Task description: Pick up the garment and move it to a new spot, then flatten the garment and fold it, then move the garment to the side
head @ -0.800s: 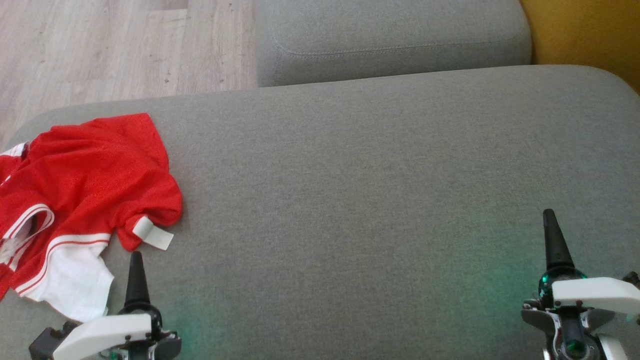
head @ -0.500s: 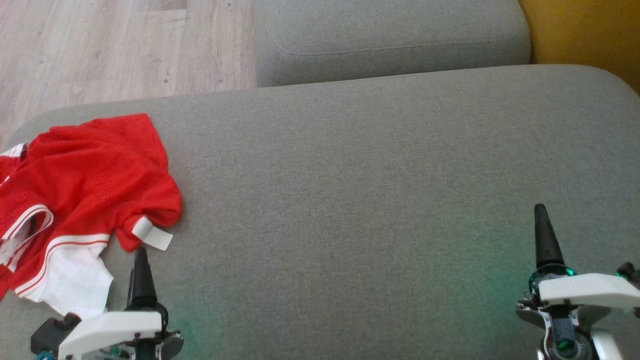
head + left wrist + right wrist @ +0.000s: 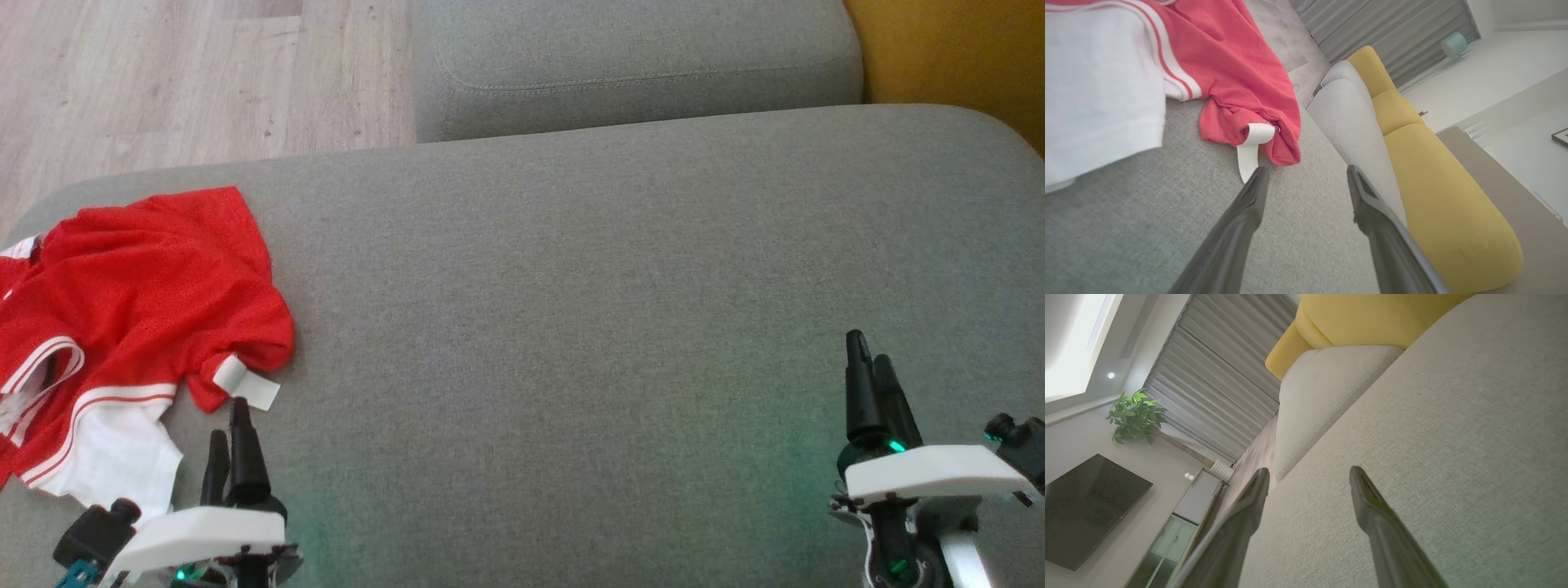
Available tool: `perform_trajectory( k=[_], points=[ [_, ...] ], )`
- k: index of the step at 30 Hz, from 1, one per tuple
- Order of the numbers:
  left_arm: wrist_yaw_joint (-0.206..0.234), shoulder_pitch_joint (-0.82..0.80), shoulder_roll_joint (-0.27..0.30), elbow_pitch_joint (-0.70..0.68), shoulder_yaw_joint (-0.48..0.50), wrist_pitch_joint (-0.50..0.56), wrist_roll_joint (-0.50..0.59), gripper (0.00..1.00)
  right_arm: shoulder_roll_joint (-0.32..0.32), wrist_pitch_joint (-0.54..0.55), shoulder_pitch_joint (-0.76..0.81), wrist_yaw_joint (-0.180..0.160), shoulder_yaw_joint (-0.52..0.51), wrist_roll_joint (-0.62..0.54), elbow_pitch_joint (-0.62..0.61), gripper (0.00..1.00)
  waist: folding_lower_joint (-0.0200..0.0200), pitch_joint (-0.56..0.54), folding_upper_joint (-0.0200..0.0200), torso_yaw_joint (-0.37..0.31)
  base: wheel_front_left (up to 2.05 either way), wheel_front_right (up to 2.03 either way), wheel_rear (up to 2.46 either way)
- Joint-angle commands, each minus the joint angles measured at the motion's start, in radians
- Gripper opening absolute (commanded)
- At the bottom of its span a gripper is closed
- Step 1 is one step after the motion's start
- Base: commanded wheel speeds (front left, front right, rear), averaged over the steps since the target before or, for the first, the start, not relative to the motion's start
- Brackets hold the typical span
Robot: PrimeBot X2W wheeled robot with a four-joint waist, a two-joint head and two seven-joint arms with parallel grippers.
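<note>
I read no text, brand or number anywhere. The only label is a white tag (image 3: 1251, 151) sewn at the edge of the red garment (image 3: 155, 278). The tag curls over, and the face I see is blank in both the head and left wrist views.

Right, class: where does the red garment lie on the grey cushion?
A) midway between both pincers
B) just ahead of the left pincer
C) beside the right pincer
B: the garment lies at the left end of the cushion, just ahead of the left pincer.
</note>
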Motion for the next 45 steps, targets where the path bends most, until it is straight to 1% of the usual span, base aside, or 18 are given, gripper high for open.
perform_trajectory(
  k=[1,8,9,30,45],
  points=[
    [0.0,-0.032,0.007,-0.024,0.003,-0.014,0.042,1.0,-0.005,-0.02,-0.015,0.004,0.017,-0.047,-0.045,1.0,0.0,0.0,0.0,0.0,0.0,0.0,0.0],
    [-0.004,-0.028,0.009,-0.017,0.0,-0.034,0.135,1.0,-0.006,-0.04,-0.012,0.004,0.036,-0.144,-0.051,1.0,0.0,-0.001,0.0,-0.002,0.0,0.0,0.0],
    [-0.004,-0.028,0.009,-0.017,0.0,-0.034,0.135,1.0,-0.006,-0.04,-0.012,0.004,0.036,-0.144,-0.051,1.0,0.0,-0.001,0.0,-0.002,0.0,0.0,0.0],
    [-0.006,-0.019,0.02,-0.007,-0.012,-0.096,0.426,1.0,-0.007,-0.102,-0.003,0.005,0.088,-0.434,-0.073,1.0,0.0,-0.001,0.0,-0.007,0.0,0.0,0.0],
    [0.009,-0.018,0.033,0.063,-0.027,-0.14,0.628,1.0,-0.007,-0.147,0.01,0.006,0.101,-0.564,-0.063,1.0,0.0,-0.005,0.0,-0.01,0.0,0.0,0.0]
  ],
)
